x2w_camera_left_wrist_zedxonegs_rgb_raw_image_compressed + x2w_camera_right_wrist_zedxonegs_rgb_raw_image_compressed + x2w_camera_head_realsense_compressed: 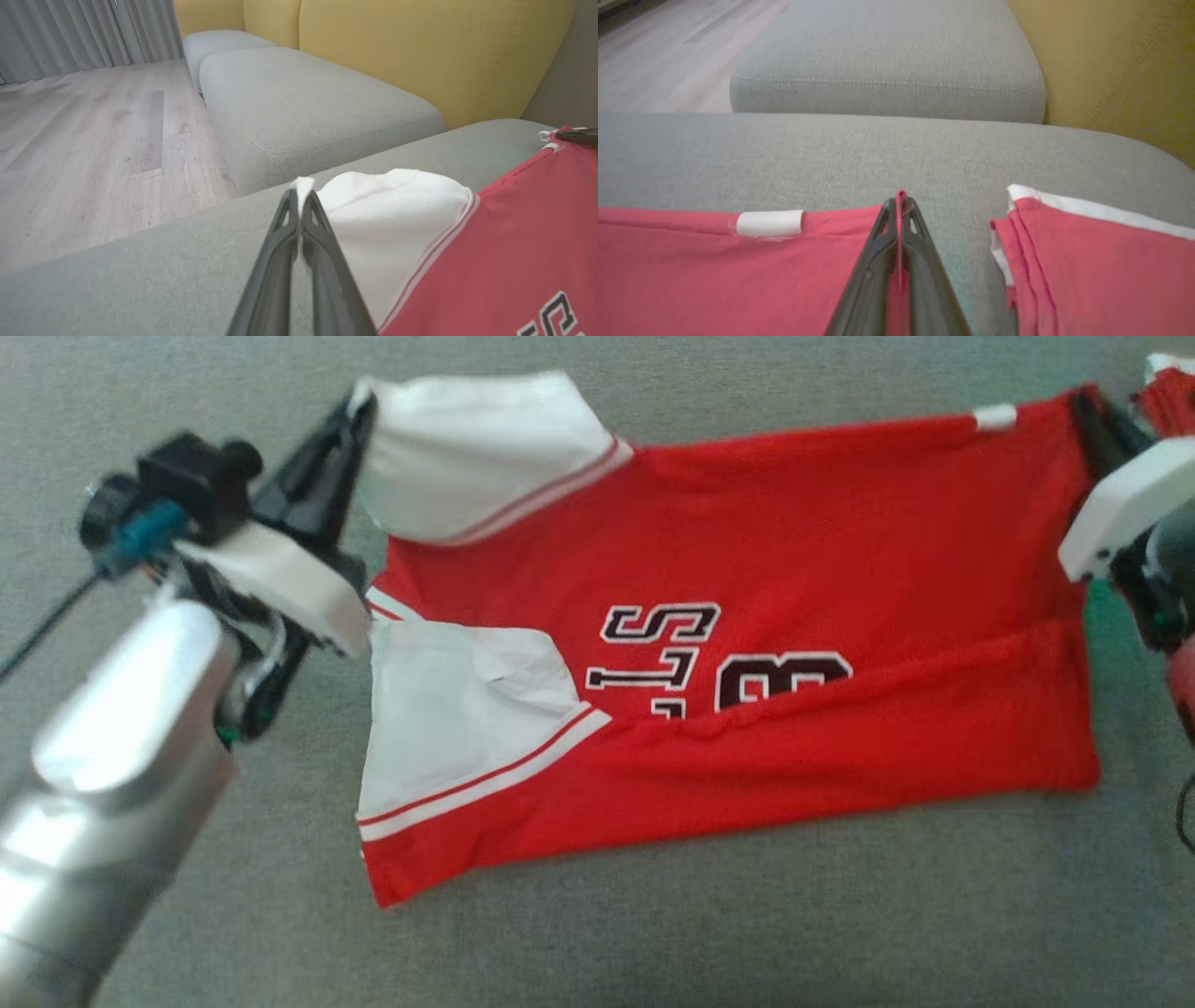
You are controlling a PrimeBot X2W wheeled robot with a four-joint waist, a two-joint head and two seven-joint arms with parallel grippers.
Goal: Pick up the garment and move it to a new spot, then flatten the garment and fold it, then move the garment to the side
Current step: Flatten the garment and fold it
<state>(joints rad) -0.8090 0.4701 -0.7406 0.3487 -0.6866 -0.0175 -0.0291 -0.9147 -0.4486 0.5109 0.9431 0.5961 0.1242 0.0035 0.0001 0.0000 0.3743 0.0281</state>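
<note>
The garment (747, 569) is a red jersey with white sleeves and black lettering, lying spread on the grey cushion (653, 943), its near edge folded up over the lettering. My left gripper (359, 406) is shut on the far white sleeve's edge; in the left wrist view white cloth (392, 219) sticks out between the closed fingertips (299, 203). My right gripper (1083, 401) is shut on the garment's far right corner; in the right wrist view red fabric (714, 270) runs between its fingers (901, 205).
A second red garment with white trim (1092, 261) lies folded at the far right, close to my right gripper. Beyond are another grey cushion (303, 102), yellow backrests (420, 46), and wooden floor (93, 140) with grey curtains.
</note>
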